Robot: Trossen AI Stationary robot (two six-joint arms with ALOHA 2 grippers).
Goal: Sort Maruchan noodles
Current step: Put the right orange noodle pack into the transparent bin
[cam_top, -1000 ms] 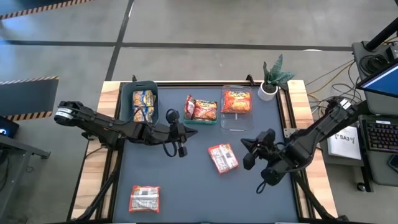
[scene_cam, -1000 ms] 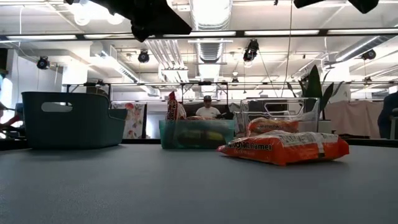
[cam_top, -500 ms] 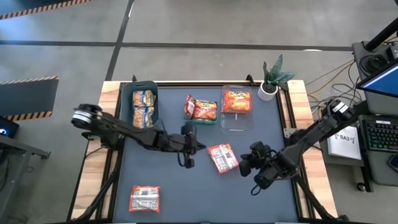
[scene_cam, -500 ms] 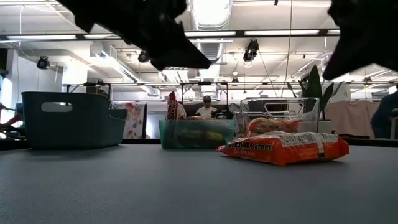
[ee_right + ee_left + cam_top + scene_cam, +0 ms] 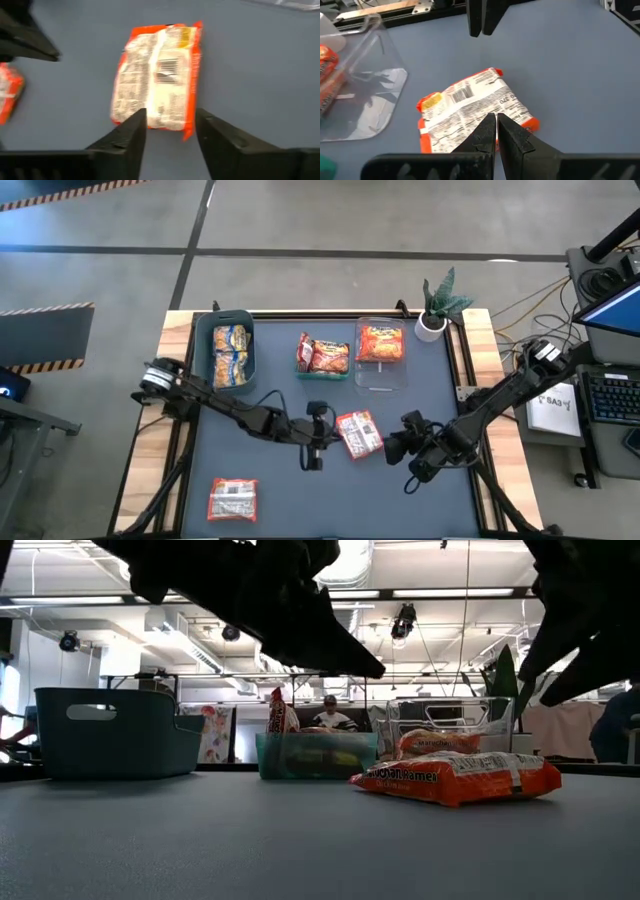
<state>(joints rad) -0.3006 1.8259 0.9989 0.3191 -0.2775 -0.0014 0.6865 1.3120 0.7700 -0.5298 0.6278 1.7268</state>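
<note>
High view, surface (image 5: 280,480): dark mat, wooden edges at both sides.
Centre packet (image 5: 358,433): orange-red with white label side up, flat on the mat, between the two grippers.
Left gripper (image 5: 316,448): just beside the centre packet on its left; in the left wrist view the jaws are closed together, holding nothing, tips over the packet's (image 5: 472,112) near edge.
Right gripper (image 5: 397,445): just right of the same packet; in the right wrist view the jaws stand partly open, with the packet's (image 5: 159,75) end showing between them, not gripped.
Teal bin (image 5: 216,330): back left, two yellow-and-blue packets (image 5: 230,350) inside.
Small green bin (image 5: 322,374): back centre, red packets (image 5: 324,355) in it, one standing up.
Clear bin (image 5: 372,380): back right, one orange packet (image 5: 380,343) inside.
Front packet (image 5: 232,500): red-and-grey, alone near the front left edge, well apart from both arms.
Plant (image 5: 440,300): white pot, back right corner.
Low view: centre packet (image 5: 455,778) lies flat, bins behind it.
</note>
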